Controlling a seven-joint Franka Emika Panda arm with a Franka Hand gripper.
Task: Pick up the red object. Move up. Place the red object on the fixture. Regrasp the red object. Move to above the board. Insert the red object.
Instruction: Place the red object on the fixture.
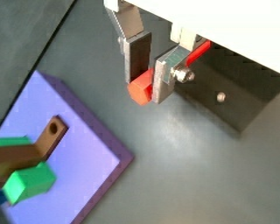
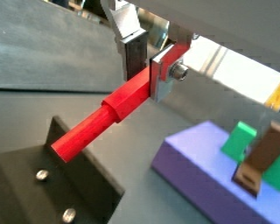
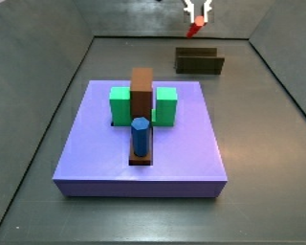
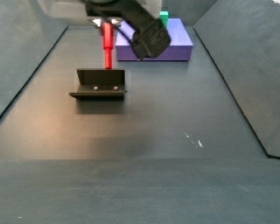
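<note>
Silver-plated gripper (image 2: 157, 63) clamps the slim red peg (image 2: 108, 114) above the dark boxy fixture (image 4: 99, 84); lavender slab board (image 3: 142, 144) sits well apart.

both wrist views are sitting close behind the gripper (image 1: 152, 83), looking along its silver fingers (image 2: 168, 68) at the red object (image 2: 108, 116) clamped between them. both are catching a corner of the board (image 1: 73, 149) and part of the fixture (image 2: 60, 188) from near. a side view is looking from beyond the board (image 3: 142, 144) towards the far fixture (image 3: 199, 61), higher up and farther off. another side view is facing the opposite way, with the fixture (image 4: 99, 85) nearer and the board (image 4: 154, 50) behind.
</note>
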